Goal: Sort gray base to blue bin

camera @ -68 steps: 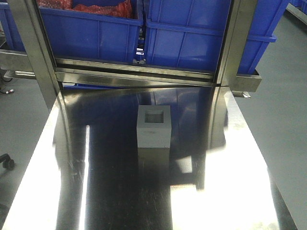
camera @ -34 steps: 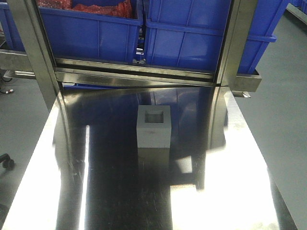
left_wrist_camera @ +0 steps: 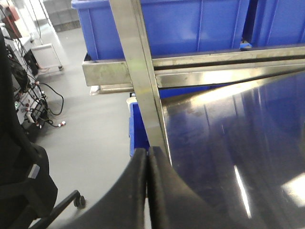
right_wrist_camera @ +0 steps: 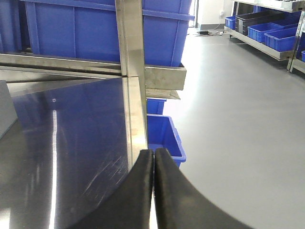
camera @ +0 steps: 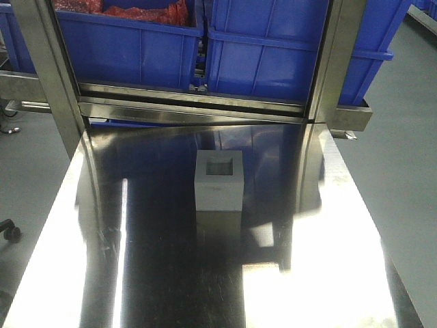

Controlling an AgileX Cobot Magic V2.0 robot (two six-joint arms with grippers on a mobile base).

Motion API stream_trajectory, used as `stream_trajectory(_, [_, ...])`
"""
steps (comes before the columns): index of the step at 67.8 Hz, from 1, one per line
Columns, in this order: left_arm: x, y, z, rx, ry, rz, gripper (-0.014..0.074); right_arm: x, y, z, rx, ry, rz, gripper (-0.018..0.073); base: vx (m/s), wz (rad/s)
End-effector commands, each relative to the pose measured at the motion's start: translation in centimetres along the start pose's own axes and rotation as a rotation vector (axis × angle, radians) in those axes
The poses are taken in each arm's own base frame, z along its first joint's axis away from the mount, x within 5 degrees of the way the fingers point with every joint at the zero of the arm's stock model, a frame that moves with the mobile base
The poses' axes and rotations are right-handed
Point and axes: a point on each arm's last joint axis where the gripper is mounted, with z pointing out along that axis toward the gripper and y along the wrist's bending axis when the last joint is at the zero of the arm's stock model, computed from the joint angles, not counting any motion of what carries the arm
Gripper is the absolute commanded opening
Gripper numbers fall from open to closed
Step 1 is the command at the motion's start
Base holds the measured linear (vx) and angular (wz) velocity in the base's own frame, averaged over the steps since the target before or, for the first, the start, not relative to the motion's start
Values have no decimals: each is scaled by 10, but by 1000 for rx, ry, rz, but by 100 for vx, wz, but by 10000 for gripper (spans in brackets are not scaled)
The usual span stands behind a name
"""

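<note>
The gray base point(camera: 219, 181) stands on the shiny steel table point(camera: 136, 273), recess face up, near the table's middle. A sliver of it shows at the left edge of the right wrist view point(right_wrist_camera: 5, 107). Blue bins sit on the rack behind the table: one at left point(camera: 130, 44) with red material inside, one at right point(camera: 287, 51). My left gripper point(left_wrist_camera: 147, 155) is shut and empty over the table's left edge. My right gripper point(right_wrist_camera: 153, 153) is shut and empty over the table's right edge. Neither gripper shows in the front view.
Steel frame uprights point(camera: 51, 75) point(camera: 334, 61) and a crossbar point(camera: 191, 106) stand between the table and the bins. Small blue bins sit on the floor by the table point(right_wrist_camera: 164, 136) point(left_wrist_camera: 138, 129). A chair wheel point(left_wrist_camera: 78, 200) and cables point(left_wrist_camera: 47, 100) lie left.
</note>
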Motion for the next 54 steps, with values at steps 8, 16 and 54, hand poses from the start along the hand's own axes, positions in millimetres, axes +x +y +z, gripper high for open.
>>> stream_trajectory(8, [-16,1,-2,-1,-81,-9,157,-5,0,1,6,-54,-19,-5,0,0])
stream_trajectory(16, [-16,1,-2,4,-79,-17,389,-5,0,1,6,-54,-19,-5,0,0])
stream_trajectory(54, [-19,-4,13,64,-9,-75,636,-5,0,1,6,-54,-19,-5,0,0])
